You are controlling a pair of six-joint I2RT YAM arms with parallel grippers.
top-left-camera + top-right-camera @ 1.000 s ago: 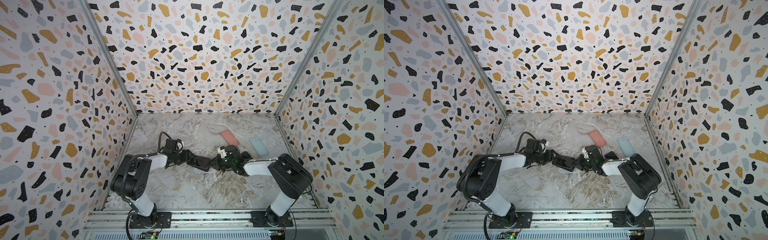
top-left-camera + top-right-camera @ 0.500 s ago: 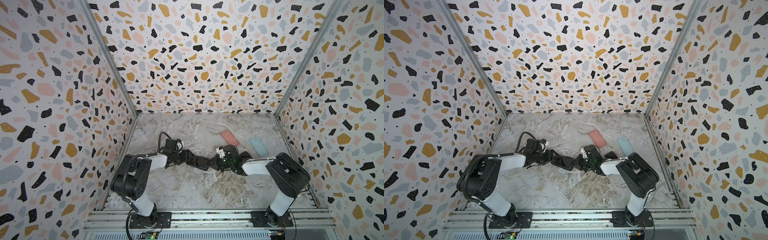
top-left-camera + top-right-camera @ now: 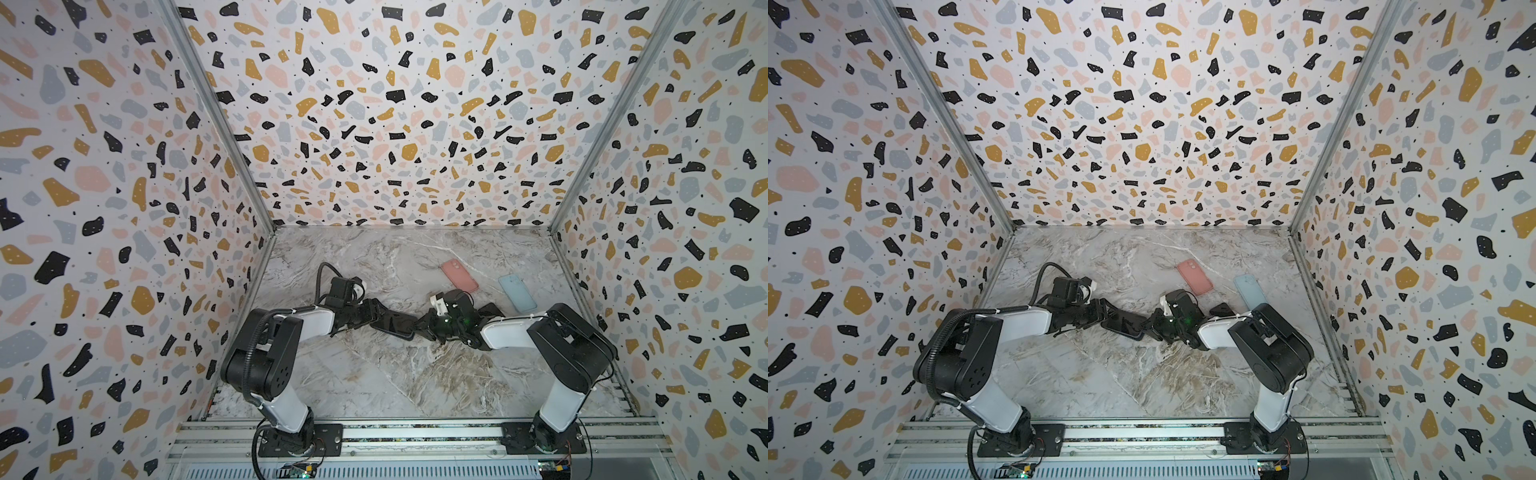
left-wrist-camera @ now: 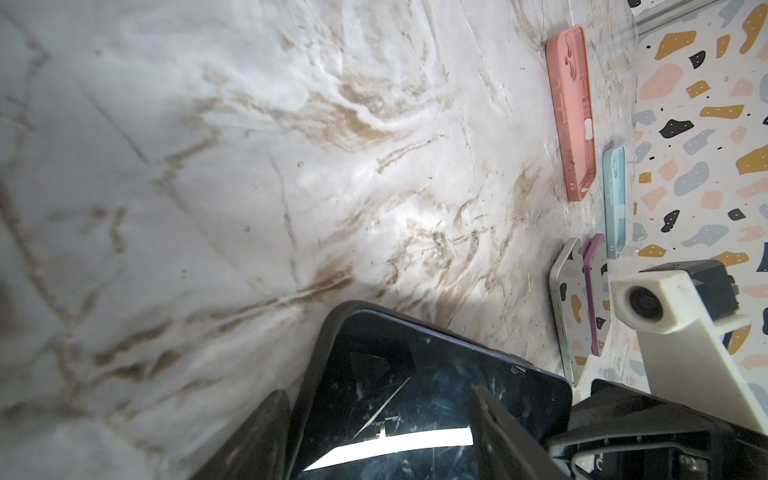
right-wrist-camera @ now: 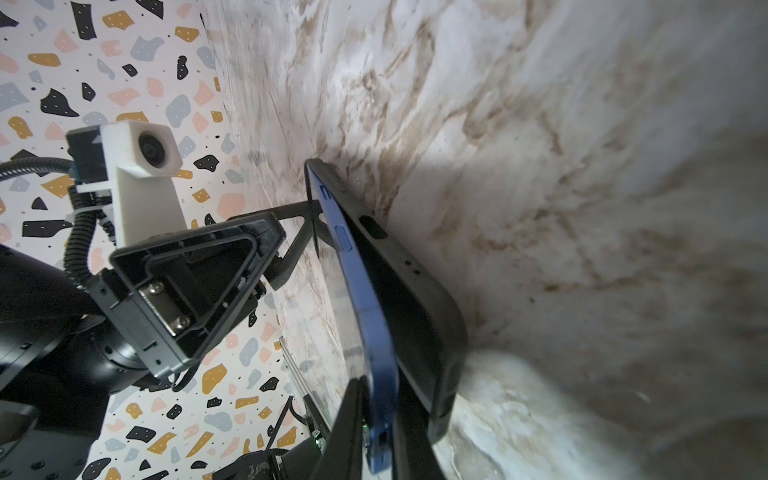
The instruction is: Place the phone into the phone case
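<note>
A dark-screened phone (image 3: 392, 326) (image 3: 1121, 324) with a blue frame lies mid-table between both grippers. In the right wrist view the phone (image 5: 365, 299) sits over the black phone case (image 5: 415, 299), its far end seated and its near end lifted off. My right gripper (image 3: 422, 326) (image 3: 1148, 326) (image 5: 380, 386) is shut on the lifted end, one finger between phone and case. My left gripper (image 3: 374, 316) (image 3: 1104, 318) (image 4: 376, 395) is open at the other end. One of its fingers is beside the case rim (image 4: 320, 374), the other lies over the screen (image 4: 415, 395).
A pink case (image 3: 459, 277) (image 3: 1195, 277) (image 4: 571, 112) and a light blue case (image 3: 517, 293) (image 3: 1249, 291) (image 4: 615, 199) lie behind the right arm. A silver-edged phone (image 4: 565, 311) and a purple-edged phone (image 4: 590, 291) sit near them. Patterned walls enclose three sides.
The right gripper has edged slightly left toward the left gripper. The left arm has stayed put, and the phone has shifted slightly left with the right gripper.
</note>
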